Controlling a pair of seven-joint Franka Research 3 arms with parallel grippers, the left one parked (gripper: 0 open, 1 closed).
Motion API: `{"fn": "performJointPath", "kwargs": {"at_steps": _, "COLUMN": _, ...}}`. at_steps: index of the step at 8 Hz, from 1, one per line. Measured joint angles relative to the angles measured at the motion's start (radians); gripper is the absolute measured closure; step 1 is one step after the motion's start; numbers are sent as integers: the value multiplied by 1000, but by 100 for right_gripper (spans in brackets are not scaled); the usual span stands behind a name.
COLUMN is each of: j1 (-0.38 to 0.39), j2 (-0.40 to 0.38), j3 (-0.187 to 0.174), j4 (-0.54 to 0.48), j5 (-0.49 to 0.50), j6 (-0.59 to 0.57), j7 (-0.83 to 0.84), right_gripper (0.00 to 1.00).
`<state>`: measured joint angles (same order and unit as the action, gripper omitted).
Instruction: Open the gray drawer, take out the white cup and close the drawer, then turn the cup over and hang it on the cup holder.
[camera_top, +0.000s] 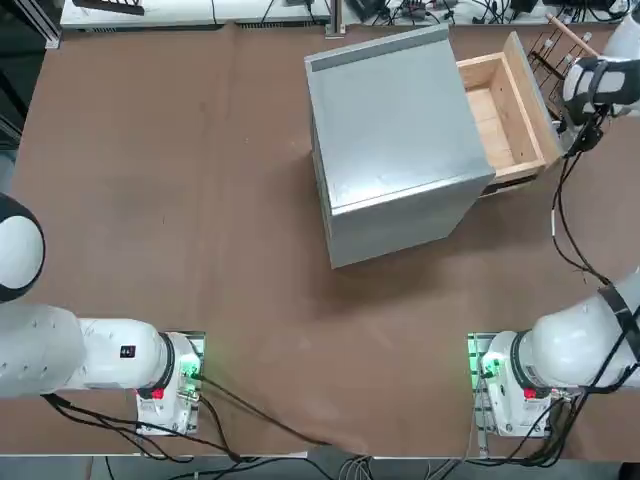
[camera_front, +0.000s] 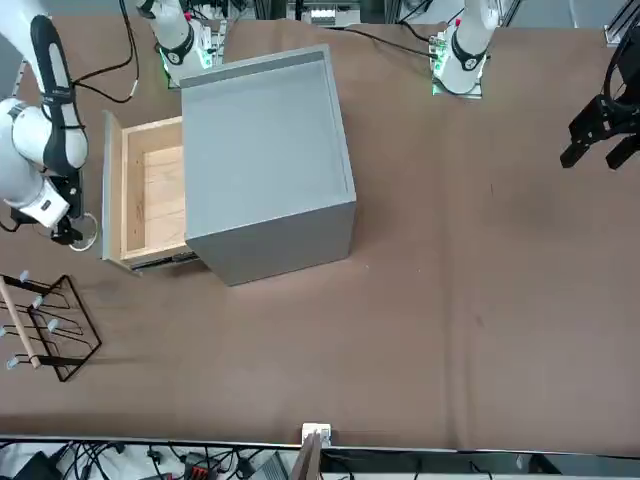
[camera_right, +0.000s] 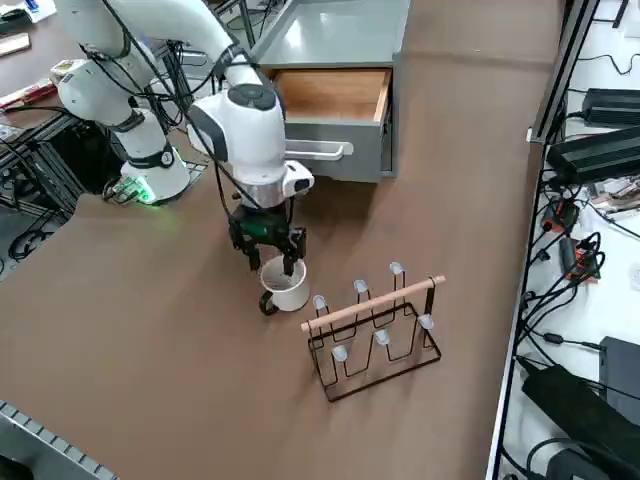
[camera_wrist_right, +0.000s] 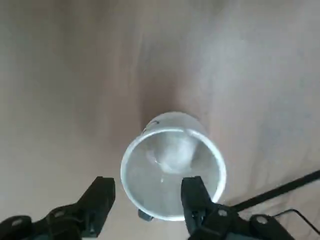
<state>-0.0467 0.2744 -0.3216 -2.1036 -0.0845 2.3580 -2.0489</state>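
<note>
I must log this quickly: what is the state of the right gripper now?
Right gripper: open, over the white cup, which stands on the table, not held.

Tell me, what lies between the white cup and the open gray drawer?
Only bare table: in the right side view the white cup stands under the open right gripper, apart from the gray drawer.
</note>
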Motion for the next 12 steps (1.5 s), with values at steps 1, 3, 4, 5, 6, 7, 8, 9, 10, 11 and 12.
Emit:
{"fn": "performJointPath", "kwargs": {"at_steps": 1, "j1": 1, "j2": -25, "j3": 3, "j4": 39, "j5": 53, "j6": -80, "j7": -2, "right_gripper": 16}}
{"fn": "performJointPath", "kwargs": {"at_steps": 3, "j1": 1, "j2": -52, "j3": 4, "j4": 151, "j5": 164, "j6": -261, "j7": 60, "right_gripper": 13}}
{"fn": "performJointPath", "kwargs": {"at_steps": 4, "j1": 1, "j2": -58, "j3": 4, "j4": 211, "j5": 189, "j6": -340, "j7": 196, "right_gripper": 9}}
{"fn": "performJointPath", "kwargs": {"at_steps": 5, "j1": 1, "j2": -67, "j3": 5, "j4": 258, "j5": 196, "j6": -401, "j7": 371, "right_gripper": 4}}
{"fn": "performJointPath", "kwargs": {"at_steps": 6, "j1": 3, "j2": -83, "j3": 6, "j4": 280, "j5": 199, "j6": -440, "j7": 553, "right_gripper": 3}}
{"fn": "performJointPath", "kwargs": {"at_steps": 7, "j1": 11, "j2": -101, "j3": 7, "j4": 284, "j5": 201, "j6": -460, "j7": 723, "right_gripper": 5}}
{"fn": "performJointPath", "kwargs": {"at_steps": 8, "j1": 28, "j2": -114, "j3": 9, "j4": 284, "j5": 201, "j6": -478, "j7": 880, "right_gripper": 22}}
{"fn": "performJointPath", "kwargs": {"at_steps": 9, "j1": 51, "j2": -119, "j3": 10, "j4": 284, "j5": 202, "j6": -493, "j7": 1023, "right_gripper": 37}}
{"fn": "performJointPath", "kwargs": {"at_steps": 10, "j1": 74, "j2": -119, "j3": 11, "j4": 284, "j5": 202, "j6": -498, "j7": 1134, "right_gripper": 43}}
{"fn": "performJointPath", "kwargs": {"at_steps": 11, "j1": 95, "j2": -119, "j3": 12, "j4": 282, "j5": 202, "j6": -500, "j7": 1218, "right_gripper": 67}}
{"fn": "performJointPath", "kwargs": {"at_steps": 12, "j1": 117, "j2": -119, "j3": 13, "j4": 279, "j5": 202, "j6": -501, "j7": 1273, "right_gripper": 77}}
